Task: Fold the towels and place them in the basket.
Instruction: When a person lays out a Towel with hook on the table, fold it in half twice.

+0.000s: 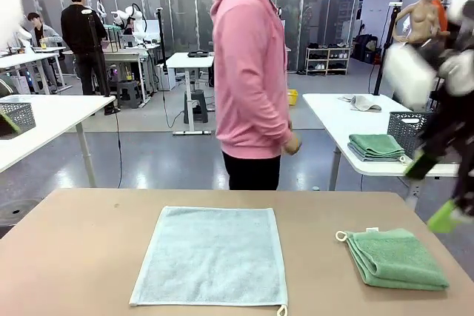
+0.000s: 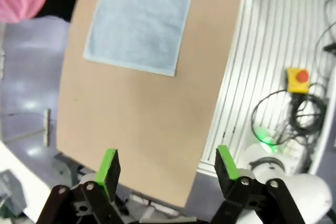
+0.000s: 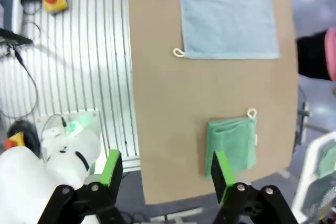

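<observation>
A pale blue-grey towel (image 1: 212, 255) lies spread flat in the middle of the brown table (image 1: 89, 257). A mint green towel (image 1: 396, 258) lies folded near the table's right end, its white loop toward the centre. My right gripper (image 1: 431, 192) hangs blurred at the right edge, high over the green towel. In the right wrist view it (image 3: 166, 169) is open and empty, with the green towel (image 3: 231, 145) and blue towel (image 3: 228, 11) far below. My left gripper (image 2: 168, 166) is open and empty, high above the table's left end, the blue towel (image 2: 139, 19) beyond. A basket is on the neighbouring table at left.
A person in a pink hoodie (image 1: 252, 72) stands side-on at the far edge. A neighbouring table at right holds folded green towels (image 1: 376, 146) and a mesh crate (image 1: 409, 129). Cables and a red stop button (image 2: 301, 77) lie on the ribbed base by the table.
</observation>
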`<state>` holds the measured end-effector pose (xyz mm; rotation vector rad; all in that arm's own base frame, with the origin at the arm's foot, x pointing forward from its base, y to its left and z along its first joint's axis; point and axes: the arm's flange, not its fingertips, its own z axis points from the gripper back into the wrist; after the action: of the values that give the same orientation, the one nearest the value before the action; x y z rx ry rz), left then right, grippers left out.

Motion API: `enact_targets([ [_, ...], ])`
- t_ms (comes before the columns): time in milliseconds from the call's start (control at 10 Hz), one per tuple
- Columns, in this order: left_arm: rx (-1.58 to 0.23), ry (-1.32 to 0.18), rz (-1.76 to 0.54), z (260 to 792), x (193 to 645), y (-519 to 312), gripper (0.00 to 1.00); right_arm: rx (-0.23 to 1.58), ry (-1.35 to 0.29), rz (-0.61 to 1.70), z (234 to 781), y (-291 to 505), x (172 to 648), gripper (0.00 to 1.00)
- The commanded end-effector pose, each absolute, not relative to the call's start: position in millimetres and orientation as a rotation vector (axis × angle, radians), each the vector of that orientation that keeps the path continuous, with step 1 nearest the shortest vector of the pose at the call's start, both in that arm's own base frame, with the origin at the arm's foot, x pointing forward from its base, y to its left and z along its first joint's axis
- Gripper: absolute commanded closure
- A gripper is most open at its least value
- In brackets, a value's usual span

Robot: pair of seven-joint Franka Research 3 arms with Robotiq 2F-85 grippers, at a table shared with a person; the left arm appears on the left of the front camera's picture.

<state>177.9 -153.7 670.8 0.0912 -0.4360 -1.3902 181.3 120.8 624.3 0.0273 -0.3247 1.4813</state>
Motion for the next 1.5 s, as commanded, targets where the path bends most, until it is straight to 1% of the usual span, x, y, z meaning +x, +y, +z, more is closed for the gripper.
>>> enact_targets([
  [0, 0.070, -0.473, -1.495, 632.7, 217.1, -171.2, 0.09, -0.057, -0.284, 1.575, 586.5, 145.9, 208.9, 0.15],
  [100, 0.081, -0.440, -1.519, 608.0, 230.6, -180.3, 0.09, -0.064, -0.237, 1.619, 566.0, 158.9, 214.9, 0.15],
  [200, 0.052, -0.408, -1.535, 589.2, 240.7, -182.9, 0.09, -0.051, -0.204, 1.633, 546.2, 167.6, 220.1, 0.15],
  [300, 0.049, -0.359, -1.542, 570.3, 255.7, -191.7, 0.09, -0.046, -0.209, 1.626, 531.1, 172.9, 228.7, 0.15],
  [400, 0.011, -0.360, -1.521, 562.7, 261.9, -195.5, 0.09, -0.045, -0.188, 1.602, 523.5, 175.6, 233.1, 0.15],
  [600, 0.014, -0.337, -1.530, 561.0, 260.8, -195.4, 0.09, 0.000, -0.207, 1.564, 522.1, 177.9, 233.3, 0.15],
  [700, 0.037, -0.332, -1.513, 554.1, 260.7, -195.6, 0.09, -0.024, -0.181, 1.605, 519.4, 178.2, 231.7, 0.15],
  [1200, 0.036, -0.328, -1.511, 553.6, 262.2, -196.3, 0.09, -0.020, -0.184, 1.600, 518.7, 178.5, 233.8, 0.15],
  [1300, -0.041, -0.351, -1.546, 532.5, 281.4, -199.0, 0.09, -0.014, -0.152, 1.649, 498.2, 191.4, 248.7, 0.15],
  [1400, -0.055, -0.320, -1.556, 511.6, 294.5, -202.6, 0.09, -0.004, -0.110, 1.665, 478.2, 202.5, 261.5, 0.15],
])
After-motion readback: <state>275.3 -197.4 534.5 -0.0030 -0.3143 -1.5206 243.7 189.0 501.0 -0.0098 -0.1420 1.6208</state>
